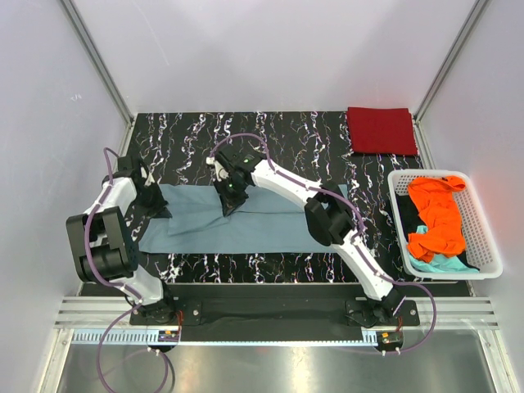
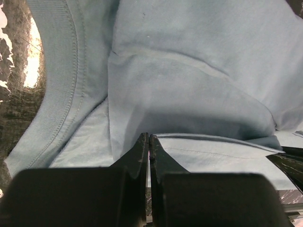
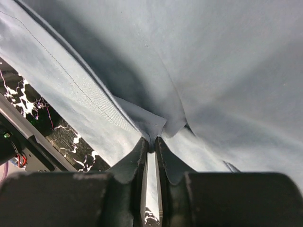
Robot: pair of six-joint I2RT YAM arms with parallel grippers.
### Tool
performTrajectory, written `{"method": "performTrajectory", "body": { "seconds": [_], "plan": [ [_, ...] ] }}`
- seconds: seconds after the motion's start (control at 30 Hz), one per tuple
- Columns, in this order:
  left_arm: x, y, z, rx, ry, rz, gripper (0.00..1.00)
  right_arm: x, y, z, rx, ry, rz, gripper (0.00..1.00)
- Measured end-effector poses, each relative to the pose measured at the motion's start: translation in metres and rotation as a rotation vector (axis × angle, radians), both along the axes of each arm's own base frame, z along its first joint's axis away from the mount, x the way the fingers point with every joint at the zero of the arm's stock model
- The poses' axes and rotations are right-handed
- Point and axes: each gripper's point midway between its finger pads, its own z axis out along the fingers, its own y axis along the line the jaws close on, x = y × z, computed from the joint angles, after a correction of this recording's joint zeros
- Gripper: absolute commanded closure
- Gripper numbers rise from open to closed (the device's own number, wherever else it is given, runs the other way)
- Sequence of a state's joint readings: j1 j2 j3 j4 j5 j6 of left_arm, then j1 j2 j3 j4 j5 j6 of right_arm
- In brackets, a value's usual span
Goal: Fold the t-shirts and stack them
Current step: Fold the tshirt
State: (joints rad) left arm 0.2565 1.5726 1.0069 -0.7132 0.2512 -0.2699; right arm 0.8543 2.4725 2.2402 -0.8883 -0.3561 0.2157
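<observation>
A grey-blue t-shirt (image 1: 270,225) lies spread across the black marbled mat (image 1: 188,135). My left gripper (image 1: 157,206) is at its left end beside the ribbed collar (image 2: 57,71). In the left wrist view this gripper (image 2: 149,137) is shut, its tips at the corner of a raised fold of the shirt (image 2: 189,94). My right gripper (image 1: 232,203) is over the shirt's upper middle. Seen from the right wrist, that gripper (image 3: 155,139) is shut on a small pinch of the cloth (image 3: 156,125). A dark red t-shirt (image 1: 381,131) lies folded at the back right.
A white slatted basket (image 1: 483,237) stands at the right edge, holding an orange t-shirt (image 1: 438,217) over a teal one (image 1: 442,263). Grey walls and metal frame posts close in the mat on three sides.
</observation>
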Motion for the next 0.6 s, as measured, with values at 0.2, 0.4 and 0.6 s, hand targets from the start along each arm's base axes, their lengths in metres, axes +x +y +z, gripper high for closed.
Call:
{"method": "performTrajectory", "body": {
  "seconds": [0.2,0.4,0.6],
  "plan": [
    [0.002,0.003,-0.003,0.008,0.013,0.013,1.00,0.004,0.004,-0.007,0.007,0.015,0.005,0.75],
    [0.002,0.007,-0.003,0.023,0.016,0.030,1.00,0.000,0.002,-0.018,-0.013,0.045,0.005,0.59],
    [0.008,0.013,0.000,0.052,0.000,0.042,1.00,0.007,-0.001,-0.011,-0.026,0.035,-0.027,0.55]
  ]
}}
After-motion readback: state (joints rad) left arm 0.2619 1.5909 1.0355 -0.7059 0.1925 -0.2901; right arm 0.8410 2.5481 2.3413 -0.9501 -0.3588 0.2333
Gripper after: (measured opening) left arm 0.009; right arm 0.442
